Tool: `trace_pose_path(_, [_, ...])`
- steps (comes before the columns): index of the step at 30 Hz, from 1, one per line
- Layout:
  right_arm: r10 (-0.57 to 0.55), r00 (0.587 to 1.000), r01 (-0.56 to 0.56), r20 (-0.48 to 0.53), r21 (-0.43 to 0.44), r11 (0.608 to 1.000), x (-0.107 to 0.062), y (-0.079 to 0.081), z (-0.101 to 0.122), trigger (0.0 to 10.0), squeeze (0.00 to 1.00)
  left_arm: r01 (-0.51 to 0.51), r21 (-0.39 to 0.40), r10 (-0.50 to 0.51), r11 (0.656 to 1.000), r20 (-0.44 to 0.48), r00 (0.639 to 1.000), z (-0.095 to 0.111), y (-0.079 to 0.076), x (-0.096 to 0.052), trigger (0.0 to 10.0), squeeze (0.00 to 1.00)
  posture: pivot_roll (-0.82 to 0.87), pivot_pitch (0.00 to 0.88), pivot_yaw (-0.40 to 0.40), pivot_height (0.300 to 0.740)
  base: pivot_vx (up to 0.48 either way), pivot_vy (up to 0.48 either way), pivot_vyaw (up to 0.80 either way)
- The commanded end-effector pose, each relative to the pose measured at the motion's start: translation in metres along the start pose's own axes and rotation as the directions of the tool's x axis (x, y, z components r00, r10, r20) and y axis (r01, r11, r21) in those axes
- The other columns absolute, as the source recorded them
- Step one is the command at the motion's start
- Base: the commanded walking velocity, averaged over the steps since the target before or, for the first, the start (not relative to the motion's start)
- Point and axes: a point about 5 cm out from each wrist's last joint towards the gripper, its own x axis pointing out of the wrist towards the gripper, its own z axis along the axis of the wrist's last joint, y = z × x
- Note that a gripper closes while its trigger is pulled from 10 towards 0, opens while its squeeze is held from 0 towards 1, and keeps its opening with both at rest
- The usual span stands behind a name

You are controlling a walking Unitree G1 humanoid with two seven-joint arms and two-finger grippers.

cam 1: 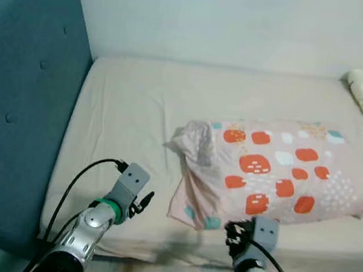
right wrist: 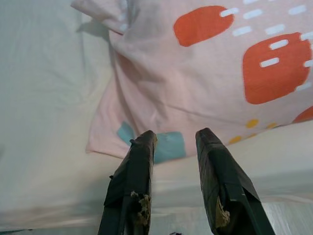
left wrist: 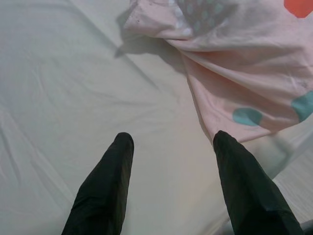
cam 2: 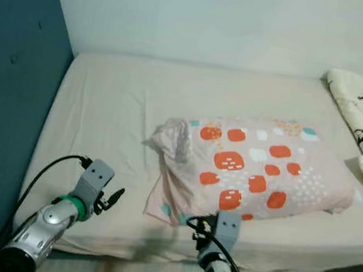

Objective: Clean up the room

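The pillow [cam 1: 275, 173] lies on the bed [cam 1: 132, 111], near its front edge, one corner bunched up. My right hand [right wrist: 176, 139] hovers just before that near edge, fingers slightly apart, holding nothing. My left hand [left wrist: 171, 139] hangs over bare sheet beside it, wide open, empty.

Items counted: one bed [cam 1: 126, 103] with a cream sheet, one patterned pillow [cam 1: 275, 173], one teal headboard [cam 1: 16, 91], one cartoon-print blanket [cam 2: 362, 104], and two grippers, left gripper [left wrist: 171, 142] and right gripper [right wrist: 176, 139].
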Motion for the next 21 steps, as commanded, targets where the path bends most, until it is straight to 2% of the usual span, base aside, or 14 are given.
trace_pose_path(1, [-0.017, 0.999, 0.017, -0.027, 0.000, 1.000, -0.005, -0.006, -0.007, 10.0, 0.00, 0.011, -0.013, -0.011, 1.000, -0.021, 1.000, -0.007, -0.005, -0.002, 10.0, 0.00, 0.04, 0.064, 0.014, 0.740, 0.000, 0.000, 0.00])
trace_pose_path(10, [-0.016, 1.000, 0.016, -0.018, -0.018, 1.000, -0.006, -0.007, -0.006, 10.0, 0.00, 0.004, -0.021, -0.005, 1.000, -0.025, 1.000, -0.007, -0.003, -0.003, 10.0, 0.00, 0.04, 0.072, 0.016, 0.740, 0.000, 0.000, 0.00])
trace_pose_path(11, [-0.033, 0.999, 0.033, 0.001, -0.042, 0.999, -0.003, -0.011, 0.000, 10.0, 0.00, 0.002, -0.023, -0.002, 1.000, -0.025, 1.000, -0.007, -0.003, -0.003, 10.0, 0.00, 0.04, 0.072, 0.016, 0.740, 0.000, 0.000, 0.00])
trace_pose_path(21, [-0.051, 0.998, 0.053, 0.029, -0.075, 0.996, 0.004, -0.016, 0.012, 10.0, 0.00, -0.004, -0.024, 0.003, 1.000, -0.028, 1.000, -0.008, -0.002, -0.004, 10.0, 0.00, 0.05, 0.084, 0.019, 0.730, 0.000, 0.000, 0.00])
